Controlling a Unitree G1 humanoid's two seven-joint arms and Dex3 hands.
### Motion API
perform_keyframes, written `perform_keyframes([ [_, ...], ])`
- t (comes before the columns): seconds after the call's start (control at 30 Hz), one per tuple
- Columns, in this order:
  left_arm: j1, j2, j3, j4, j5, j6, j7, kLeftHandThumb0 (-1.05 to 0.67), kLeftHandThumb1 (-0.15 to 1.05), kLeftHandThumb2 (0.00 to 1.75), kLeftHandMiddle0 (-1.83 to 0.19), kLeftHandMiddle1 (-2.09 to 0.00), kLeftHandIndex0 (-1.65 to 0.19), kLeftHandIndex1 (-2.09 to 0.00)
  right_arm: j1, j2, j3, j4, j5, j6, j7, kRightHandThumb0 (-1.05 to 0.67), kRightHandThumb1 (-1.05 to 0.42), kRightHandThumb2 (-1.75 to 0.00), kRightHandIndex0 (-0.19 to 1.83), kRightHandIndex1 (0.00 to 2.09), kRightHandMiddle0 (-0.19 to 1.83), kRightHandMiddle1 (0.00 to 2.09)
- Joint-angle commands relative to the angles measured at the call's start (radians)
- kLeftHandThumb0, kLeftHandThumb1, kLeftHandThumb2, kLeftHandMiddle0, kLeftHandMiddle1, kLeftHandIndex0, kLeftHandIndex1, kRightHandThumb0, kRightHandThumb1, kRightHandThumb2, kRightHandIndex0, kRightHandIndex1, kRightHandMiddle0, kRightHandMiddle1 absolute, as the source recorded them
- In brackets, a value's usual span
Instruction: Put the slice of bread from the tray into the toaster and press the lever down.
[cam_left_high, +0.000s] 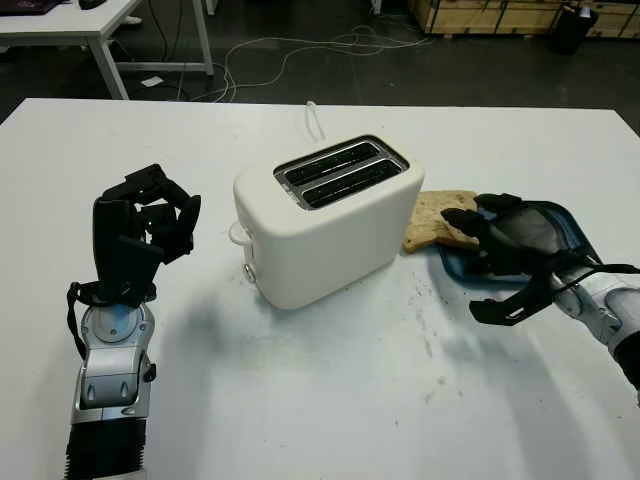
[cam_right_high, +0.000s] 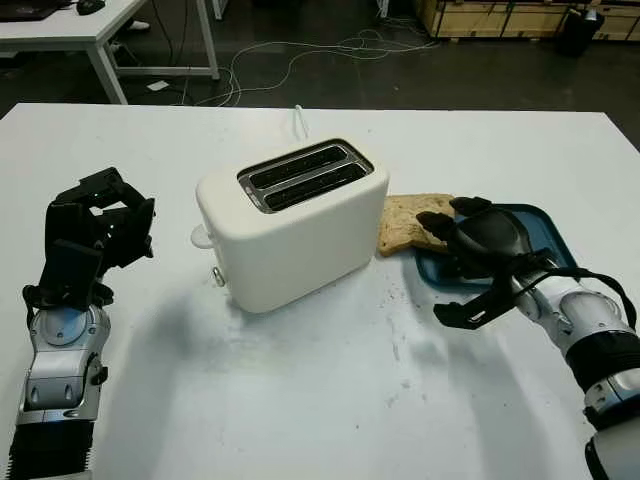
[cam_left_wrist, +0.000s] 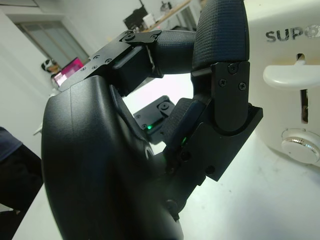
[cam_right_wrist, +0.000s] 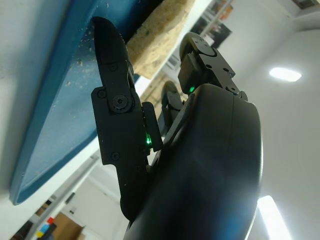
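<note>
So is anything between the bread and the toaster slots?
Nothing visible. The tan bread slice lies half off the blue tray beside the white toaster, slots empty. The right hand is over it.

A white table (cam_left_high: 330, 400) carries everything — its top is broad and pale, with dark crumbs scattered across the part in front of the toaster. The cream two-slot toaster (cam_left_high: 325, 222) stands near the middle, set at an angle, its lever and dial end toward the robot's left. To the robot's right lies a blue tray (cam_right_high: 545, 240), flat on the tabletop — near the toaster, not touching it.
</note>
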Motion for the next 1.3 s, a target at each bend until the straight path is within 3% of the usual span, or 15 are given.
perform_keyframes([
  [0.0, 0.0, 0.008, 0.0, -0.007, -0.006, -0.007, -0.007, -0.88, 0.66, 0.72, -1.4, -1.49, -1.14, -1.51, 0.009, 0.024, 0.028, 0.021, -0.032, 0.025, -0.037, -0.58, -0.88, -0.01, 0.34, 0.05, 0.29, 0.02],
  [0.27, 0.003, 0.002, 0.0, -0.015, -0.006, 0.0, -0.003, -0.89, 0.66, 0.7, -1.4, -1.48, -1.14, -1.51, -0.006, 0.064, 0.068, 0.025, -0.083, 0.131, -0.161, -0.51, -0.92, -0.03, 0.4, 0.09, 0.36, 0.05],
  [0.6, 0.006, 0.004, -0.001, -0.017, -0.004, -0.005, -0.005, -0.89, 0.68, 0.68, -1.4, -1.48, -1.14, -1.49, -0.057, 0.106, 0.102, 0.042, -0.118, 0.212, -0.121, -0.49, -0.92, -0.04, 0.49, 0.13, 0.47, 0.07],
  [0.73, 0.005, 0.004, 0.002, -0.014, -0.008, -0.013, -0.005, -0.89, 0.68, 0.67, -1.39, -1.48, -1.14, -1.5, -0.076, 0.119, 0.141, 0.074, -0.152, 0.25, -0.1, -0.45, -0.92, -0.09, 0.65, 0.26, 0.61, 0.13],
  [0.77, 0.006, 0.005, 0.002, -0.013, -0.007, -0.016, -0.004, -0.89, 0.68, 0.67, -1.39, -1.48, -1.14, -1.5, -0.078, 0.12, 0.146, 0.078, -0.154, 0.254, -0.097, -0.43, -0.92, -0.1, 0.57, 0.59, 0.65, 0.19],
  [0.8, 0.006, 0.005, 0.002, -0.014, -0.006, -0.015, -0.004, -0.89, 0.68, 0.68, -1.4, -1.48, -1.14, -1.5, -0.079, 0.123, 0.15, 0.082, -0.155, 0.262, -0.094, -0.4, -0.92, -0.11, 0.46, 1.1, 0.68, 0.32],
  [0.83, 0.007, 0.006, 0.002, -0.015, -0.005, -0.015, -0.004, -0.89, 0.68, 0.68, -1.4, -1.49, -1.14, -1.5, -0.08, 0.126, 0.154, 0.082, -0.155, 0.271, -0.075, -0.39, -0.92, -0.13, 0.57, 1.48, 0.63, 0.64],
  [0.87, 0.007, 0.007, 0.002, -0.016, -0.004, -0.014, -0.004, -0.89, 0.68, 0.68, -1.4, -1.49, -1.14, -1.5, -0.081, 0.127, 0.158, 0.081, -0.155, 0.278, -0.06, -0.38, -0.92, -0.15, 0.69, 1.61, 0.53, 0.89],
  [0.9, 0.007, 0.007, 0.002, -0.017, -0.004, -0.014, -0.005, -0.89, 0.68, 0.68, -1.4, -1.49, -1.14, -1.51, -0.085, 0.121, 0.171, 0.074, -0.167, 0.283, -0.031, -0.38, -0.92, -0.15, 0.78, 1.68, 0.47, 1.03],
  [0.97, 0.008, 0.006, 0.002, -0.018, -0.007, -0.012, -0.006, -0.89, 0.68, 0.68, -1.4, -1.5, -1.14, -1.51, -0.09, 0.104, 0.191, 0.054, -0.182, 0.277, 0.015, -0.39, -0.92, -0.16, 0.96, 1.73, 0.46, 1.02],
  [1.03, 0.008, 0.007, 0.002, -0.016, -0.01, -0.016, -0.01, -0.89, 0.68, 0.68, -1.39, -1.49, -1.14, -1.51, -0.089, 0.093, 0.198, 0.038, -0.185, 0.274, 0.031, -0.45, -0.92, -0.4, 0.98, 1.74, 0.33, 1.48],
  [1.1, 0.009, 0.007, 0.002, -0.017, -0.011, -0.016, -0.011, -0.88, 0.68, 0.68, -1.39, -1.49, -1.13, -1.51, -0.083, 0.089, 0.193, 0.02, -0.18, 0.281, 0.057, -0.48, -0.92, -0.55, 0.98, 1.74, 0.33, 1.66],
  [1.17, 0.009, 0.006, 0.003, -0.018, -0.009, -0.014, -0.011, -0.88, 0.68, 0.68, -1.39, -1.49, -1.14, -1.5, -0.079, 0.085, 0.184, 0.008, -0.166, 0.273, 0.079, -0.5, -0.92, -0.68, 0.96, 1.75, 0.39, 1.73],
  [1.27, 0.01, 0.003, 0.004, -0.018, -0.005, -0.016, -0.006, -0.89, 0.68, 0.67, -1.39, -1.49, -1.14, -1.5, -0.072, 0.077, 0.163, -0.001, -0.134, 0.234, 0.066, -0.47, -0.92, -0.73, 0.95, 1.75, 0.34, 1.74],
])
